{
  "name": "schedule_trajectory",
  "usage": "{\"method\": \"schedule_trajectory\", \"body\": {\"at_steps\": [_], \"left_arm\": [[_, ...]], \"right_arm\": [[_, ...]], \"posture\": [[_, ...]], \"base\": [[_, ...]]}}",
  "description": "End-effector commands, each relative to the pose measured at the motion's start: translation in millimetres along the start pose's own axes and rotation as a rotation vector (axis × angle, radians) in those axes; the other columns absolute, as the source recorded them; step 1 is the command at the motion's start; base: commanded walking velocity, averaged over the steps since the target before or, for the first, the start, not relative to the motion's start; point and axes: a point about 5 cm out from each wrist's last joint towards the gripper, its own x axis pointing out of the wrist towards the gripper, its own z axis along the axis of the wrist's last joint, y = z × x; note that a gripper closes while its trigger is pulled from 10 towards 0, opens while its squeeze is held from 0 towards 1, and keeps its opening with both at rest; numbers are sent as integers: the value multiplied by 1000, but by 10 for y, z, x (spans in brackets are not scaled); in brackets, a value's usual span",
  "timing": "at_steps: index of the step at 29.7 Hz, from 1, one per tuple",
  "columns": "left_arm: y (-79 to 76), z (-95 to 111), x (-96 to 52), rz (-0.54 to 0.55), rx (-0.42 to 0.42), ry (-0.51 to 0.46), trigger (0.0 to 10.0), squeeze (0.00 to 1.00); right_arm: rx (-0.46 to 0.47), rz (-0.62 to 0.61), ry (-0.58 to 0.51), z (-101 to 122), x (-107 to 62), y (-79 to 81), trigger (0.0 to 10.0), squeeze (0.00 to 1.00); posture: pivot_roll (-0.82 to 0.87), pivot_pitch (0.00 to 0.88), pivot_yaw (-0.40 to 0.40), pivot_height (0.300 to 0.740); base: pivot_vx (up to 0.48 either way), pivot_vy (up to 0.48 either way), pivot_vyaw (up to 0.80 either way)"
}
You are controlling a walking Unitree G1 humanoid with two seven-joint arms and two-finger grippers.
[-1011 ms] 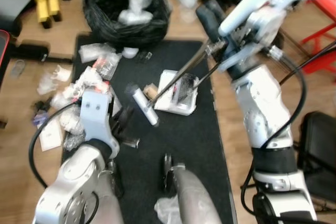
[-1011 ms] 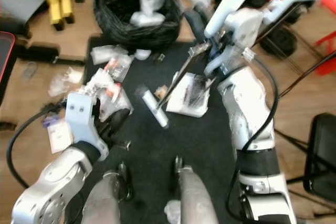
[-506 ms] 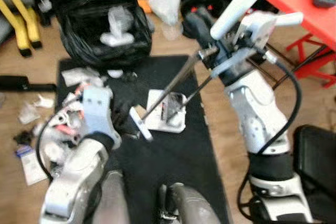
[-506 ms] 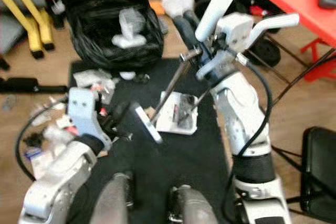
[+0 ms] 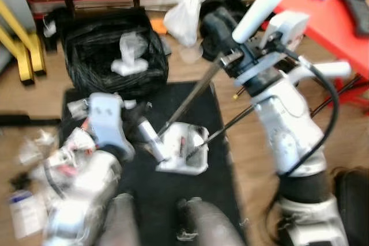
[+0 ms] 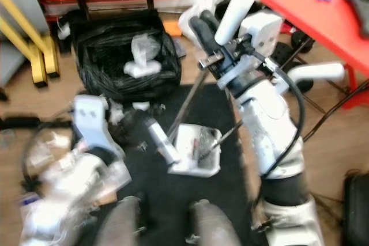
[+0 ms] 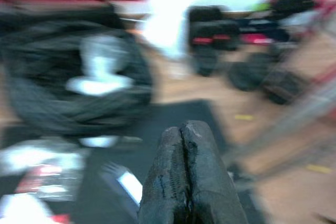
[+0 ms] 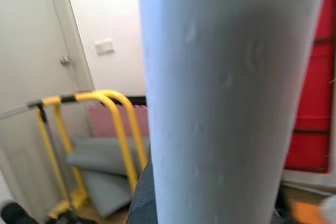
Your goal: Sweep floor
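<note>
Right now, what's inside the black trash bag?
The black trash bag sits open beyond the black mat. Inside, crumpled clear-white plastic wrapping lies on top. Anything beneath it is hidden by the plastic and the bag's dark folds.

The silver left arm [image 5: 86,194] at the lower left is smeared by motion blur, and the pale crumpled litter [image 5: 43,154] beside it cannot be told apart. The thick white pole [image 5: 268,1] is cut off by the top edge. The red table [image 6: 323,10] runs out at the upper right.
</note>
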Motion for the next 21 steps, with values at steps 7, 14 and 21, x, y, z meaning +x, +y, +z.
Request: {"method": "schedule_trajectory", "body": {"at_steps": [7, 14, 21], "left_arm": [[5, -36, -83, 42, 47, 20, 10000, 0], [-8, 23, -219, 23, 67, 30, 10000, 0], [-36, 121, -396, -30, 95, 64, 10000, 0]], "right_arm": [[71, -51, -7, -56, -116, -40, 10000, 0], [21, -111, 10, -205, -90, -232, 10000, 0], [-10, -163, -57, -117, -36, -428, 10000, 0]], "posture": [[-89, 314, -170, 740], [-64, 400, -148, 740], [-21, 502, -122, 740]], "base": [[0, 0, 0], [0, 0, 0], [0, 0, 0]]}}
